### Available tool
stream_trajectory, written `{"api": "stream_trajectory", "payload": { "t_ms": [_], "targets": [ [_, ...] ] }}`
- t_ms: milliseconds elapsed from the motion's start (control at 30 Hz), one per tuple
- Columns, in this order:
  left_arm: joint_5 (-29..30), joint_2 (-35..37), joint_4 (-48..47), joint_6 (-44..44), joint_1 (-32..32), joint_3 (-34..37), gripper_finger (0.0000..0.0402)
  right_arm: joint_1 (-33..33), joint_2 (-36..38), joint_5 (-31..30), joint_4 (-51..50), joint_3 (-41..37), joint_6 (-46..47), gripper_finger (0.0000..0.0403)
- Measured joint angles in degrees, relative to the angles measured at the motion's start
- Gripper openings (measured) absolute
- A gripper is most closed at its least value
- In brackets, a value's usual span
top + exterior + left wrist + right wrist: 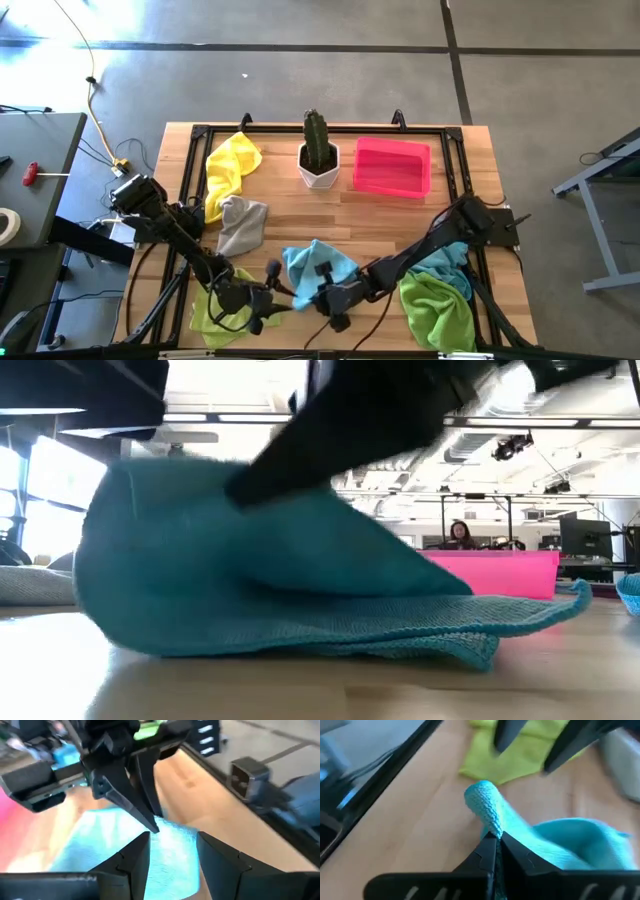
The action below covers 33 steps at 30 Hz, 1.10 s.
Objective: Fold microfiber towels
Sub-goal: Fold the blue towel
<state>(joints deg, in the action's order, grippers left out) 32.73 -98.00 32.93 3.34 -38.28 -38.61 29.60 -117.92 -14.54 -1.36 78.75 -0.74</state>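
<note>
A light blue towel [318, 265] lies rumpled on the table near the front edge; it also shows in the low view [280, 590]. My right gripper [495, 840] is shut on it at its near left part. My left gripper [172, 852] is open right in front of it, both fingers still short of the raised piece of towel [170, 845]. A lime green towel [215, 310] lies under the left arm. A second lime green towel [435, 305] and a blue one [450, 262] lie under the right arm. My right gripper pinches a bunched-up bit of the light blue towel [490, 822] between its two fingers; a rounded tuft [481, 797] sticks out past the fingertips. The fingers come at a slant from the table's right side. The pinched part is raised; the rest lies slack on the table.
A yellow towel [232, 165] and a grey towel [240, 225] lie at the back left. A cactus in a white pot [320, 155] and the pink tray [392, 165] stand at the back. A black frame [190, 170] rims the table.
</note>
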Motion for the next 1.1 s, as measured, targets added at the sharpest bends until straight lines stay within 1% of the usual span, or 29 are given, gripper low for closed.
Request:
{"api": "stream_trajectory", "payload": {
  "t_ms": [67,167,267,333,433,533,633,700,800,900,1033,1100],
  "targets": [
    [3.4,0.0,0.5,1.6,0.0,0.0,0.0152,-0.1,1.2,-4.2,-4.3,2.4,2.3,0.0004],
    [10.1,0.0,3.2,3.3,0.0,0.0,0.0152,-0.2,1.8,-10.6,-12.3,7.2,4.7,0.0003],
    [17.4,0.0,7.1,6.5,0.0,0.0,0.0152,-0.7,2.0,-14.7,-21.1,11.6,6.5,0.0001],
    [21.7,0.0,8.7,8.5,0.1,-0.4,0.0152,-0.8,2.0,-18.5,-26.0,14.3,7.4,0.0001],
    [26.0,0.0,9.0,11.0,0.1,-2.0,0.0152,-1.2,2.0,-24.3,-30.5,17.4,6.7,0.0001],
    [27.7,0.0,9.0,11.8,0.5,-3.7,0.0152,-1.8,2.0,-27.9,-34.2,20.1,5.1,0.0001],
    [30.0,0.0,9.0,9.3,2.0,-4.8,0.0152,-2.5,2.0,-28.5,-35.4,22.4,3.0,0.0001],
    [33.5,0.0,9.0,7.4,3.1,-5.1,0.0152,-2.9,2.0,-28.9,-36.4,23.5,1.7,0.0001],
    [38.4,0.0,8.5,4.3,4.4,-5.2,0.0152,-3.3,2.0,-31.2,-37.7,25.4,-0.6,0.0001],
    [40.0,0.0,6.4,0.9,5.1,-5.1,0.0152,-3.1,2.0,-34.3,-41.7,27.6,-1.2,0.0000],
    [41.1,0.0,3.1,-3.0,5.1,-5.1,0.0152,-2.9,2.0,-37.5,-49.0,31.4,0.6,0.0000],
    [41.5,0.0,0.2,-6.3,5.0,-5.1,0.0152,-2.9,2.0,-38.1,-51.8,33.0,0.9,0.0000]
  ]
}}
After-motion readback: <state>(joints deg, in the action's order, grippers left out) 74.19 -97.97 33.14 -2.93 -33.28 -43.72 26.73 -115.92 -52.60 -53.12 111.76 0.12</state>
